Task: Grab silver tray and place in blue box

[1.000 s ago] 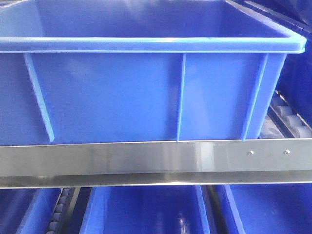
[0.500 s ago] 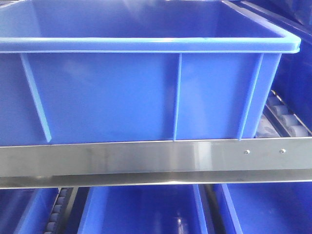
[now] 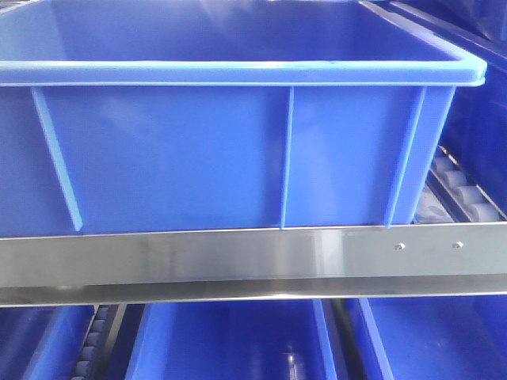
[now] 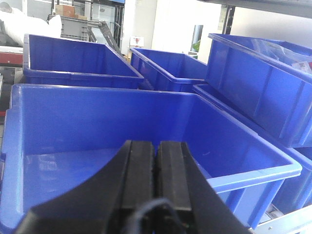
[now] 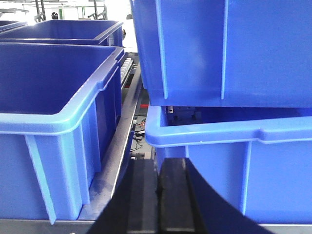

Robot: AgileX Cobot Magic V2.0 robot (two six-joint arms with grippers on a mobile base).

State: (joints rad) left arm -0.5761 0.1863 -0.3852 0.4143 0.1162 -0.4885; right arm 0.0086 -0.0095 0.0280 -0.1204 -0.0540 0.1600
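Left hand (image 4: 155, 161) and right hand (image 5: 157, 183) both have fingers pressed together, holding nothing. Before the left hand sits the blue box (image 3: 238, 150): deep, bright blue, thick-lipped rim, thin vertical ribs, resting behind the steel frame bar (image 3: 238, 257). No legible writing.

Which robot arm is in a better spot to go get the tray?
Can't say. No silver tray shows. The left end effector is shut over the blue box; the right end effector, shut, faces stacked crates.

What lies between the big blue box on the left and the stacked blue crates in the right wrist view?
A steel frame rail with white rollers behind it.
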